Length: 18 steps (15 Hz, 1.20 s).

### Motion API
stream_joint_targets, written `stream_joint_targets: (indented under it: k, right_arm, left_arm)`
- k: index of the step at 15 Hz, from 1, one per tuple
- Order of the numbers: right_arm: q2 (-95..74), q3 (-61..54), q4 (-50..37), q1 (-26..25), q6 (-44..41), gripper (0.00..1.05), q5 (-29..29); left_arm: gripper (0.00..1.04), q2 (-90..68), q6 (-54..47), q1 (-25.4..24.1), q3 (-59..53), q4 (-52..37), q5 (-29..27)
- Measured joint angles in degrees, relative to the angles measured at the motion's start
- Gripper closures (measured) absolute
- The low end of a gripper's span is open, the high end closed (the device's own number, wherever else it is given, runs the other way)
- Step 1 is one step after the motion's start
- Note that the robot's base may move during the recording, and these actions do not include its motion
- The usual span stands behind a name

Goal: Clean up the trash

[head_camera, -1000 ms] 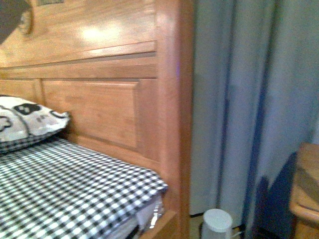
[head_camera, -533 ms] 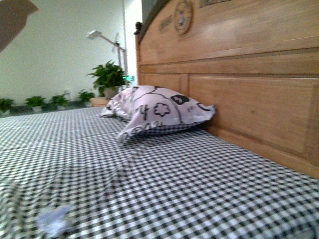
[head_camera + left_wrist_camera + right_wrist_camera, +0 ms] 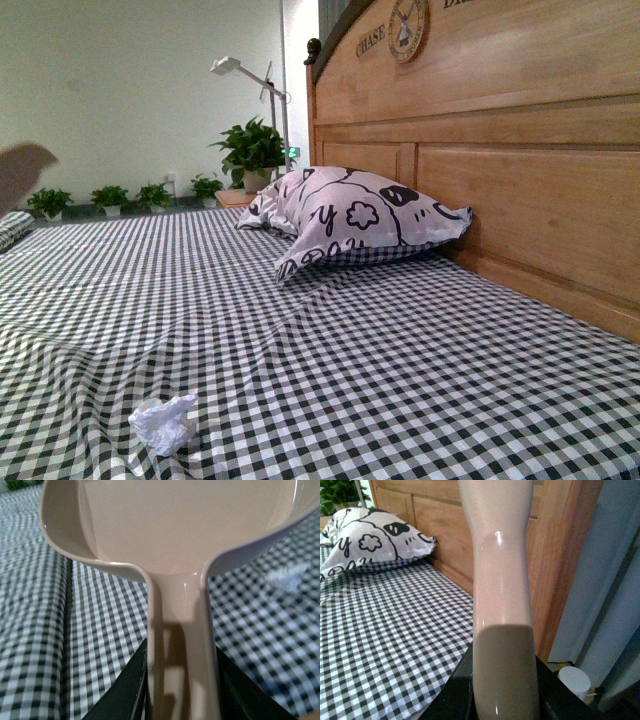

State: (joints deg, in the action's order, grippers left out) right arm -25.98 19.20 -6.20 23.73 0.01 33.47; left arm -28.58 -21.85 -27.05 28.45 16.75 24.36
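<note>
Left gripper clamps dustpan, right gripper clamps beige handle; trash lies ahead of your left gripper, off the pan's side, so the wrinkled sheet could snag the lip.

The trash, a small crumpled white wad (paper or tissue, hard to tell), lies loose on the checked bed, well apart from its headboard edge.

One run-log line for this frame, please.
left gripper: holds dustpan | right gripper: holds beige handle | paper wad: on checked sheet | pillow: by headboard
</note>
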Motion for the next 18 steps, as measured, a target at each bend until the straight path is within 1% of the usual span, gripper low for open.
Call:
stream_joint_targets:
  k: [1, 5, 7, 8, 10, 13, 15, 18]
  right_arm:
    - [-0.11, 0.0, 0.0, -0.04, 0.0, 0.85, -0.07]
    - [-0.15, 0.0, 0.0, -0.04, 0.0, 0.85, -0.07]
    - [-0.15, 0.0, 0.0, -0.04, -0.02, 0.85, -0.07]
    - [-0.15, 0.0, 0.0, -0.04, 0.0, 0.85, -0.07]
    - [-0.15, 0.0, 0.0, -0.04, 0.0, 0.85, -0.07]
    - [-0.15, 0.0, 0.0, -0.04, -0.02, 0.85, -0.07]
    - [-0.15, 0.0, 0.0, -0.04, -0.02, 0.85, -0.07]
    - [-0.15, 0.0, 0.0, -0.04, 0.0, 0.85, -0.07]
  left_arm:
    - [0.77, -5.44, -4.76, 1.53, 2.21, 3.19, 1.33]
    - [0.77, -18.49, -19.71, 6.08, 9.22, 11.04, 7.45]
    - [0.77, -25.33, -28.81, 6.01, 11.26, 13.22, 7.13]
    - [0.77, -28.65, -32.52, 5.25, 11.93, 12.52, 6.49]
    - [0.77, -31.19, -35.67, 3.43, 13.09, 12.76, 6.84]
    - [0.77, -32.28, -39.82, -0.17, 14.86, 15.26, 9.84]
    - [0.77, -32.72, -45.18, -3.93, 15.67, 20.26, 12.17]
    - [0.77, -33.09, -51.49, -7.76, 15.67, 25.7, 14.03]
